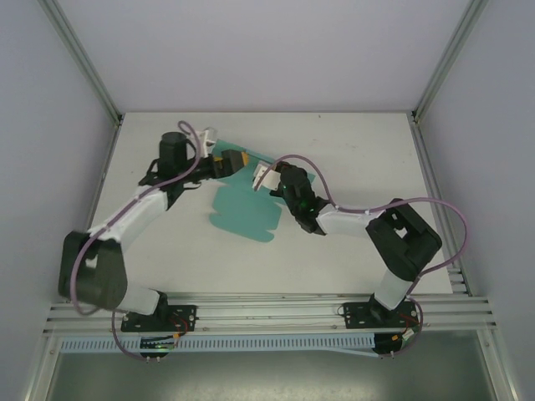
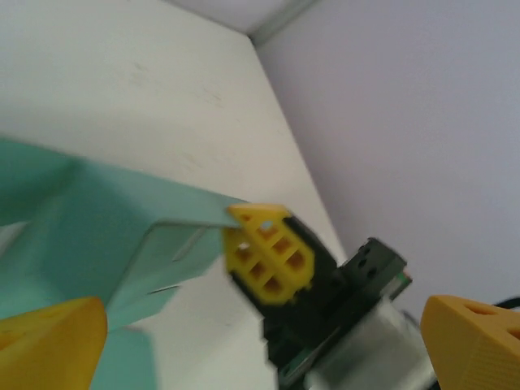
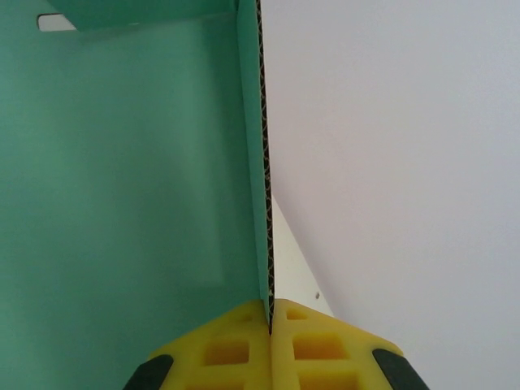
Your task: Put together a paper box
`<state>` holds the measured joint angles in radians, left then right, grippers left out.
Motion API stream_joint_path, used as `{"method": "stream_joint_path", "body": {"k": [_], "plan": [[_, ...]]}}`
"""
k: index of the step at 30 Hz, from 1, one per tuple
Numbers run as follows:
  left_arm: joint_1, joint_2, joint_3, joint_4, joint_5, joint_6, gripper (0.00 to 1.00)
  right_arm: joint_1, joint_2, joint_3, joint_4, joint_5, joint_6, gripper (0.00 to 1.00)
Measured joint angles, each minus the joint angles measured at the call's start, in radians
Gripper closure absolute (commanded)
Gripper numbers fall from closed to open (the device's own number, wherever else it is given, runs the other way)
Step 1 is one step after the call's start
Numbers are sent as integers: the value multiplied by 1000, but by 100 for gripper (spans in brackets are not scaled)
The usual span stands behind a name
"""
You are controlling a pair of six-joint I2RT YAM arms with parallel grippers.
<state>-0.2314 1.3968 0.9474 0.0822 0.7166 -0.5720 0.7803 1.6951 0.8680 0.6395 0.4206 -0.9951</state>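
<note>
Paper box partly folded, one panel gripped.
The teal die-cut card sheet is found lying mid-tabletop with one panel raised. The raised panel's corrugated edge is pinched between the fully closed right fingers. The left fingers are spread wide, holding nothing, just beside the sheet's far edge.

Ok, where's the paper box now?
Top view: the paper box lies in the middle of the table, beside the left fingers; the right fingers pinch its raised flap.
</note>
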Motion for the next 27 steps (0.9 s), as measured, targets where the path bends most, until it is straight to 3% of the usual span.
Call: {"method": "stream_joint_path", "body": {"k": [5, 14, 23, 27], "plan": [[114, -80, -74, -141, -165, 108, 1, -26, -29, 0, -58, -34, 8, 100], [153, 126, -68, -252, -341, 158, 5, -27, -59, 0, -107, -69, 13, 100], [153, 269, 42, -269, -413, 192, 5, -27, -103, 0, -154, -124, 53, 100], [154, 295, 37, -217, -342, 226, 7, -28, -126, 0, -161, -134, 72, 100]]}}
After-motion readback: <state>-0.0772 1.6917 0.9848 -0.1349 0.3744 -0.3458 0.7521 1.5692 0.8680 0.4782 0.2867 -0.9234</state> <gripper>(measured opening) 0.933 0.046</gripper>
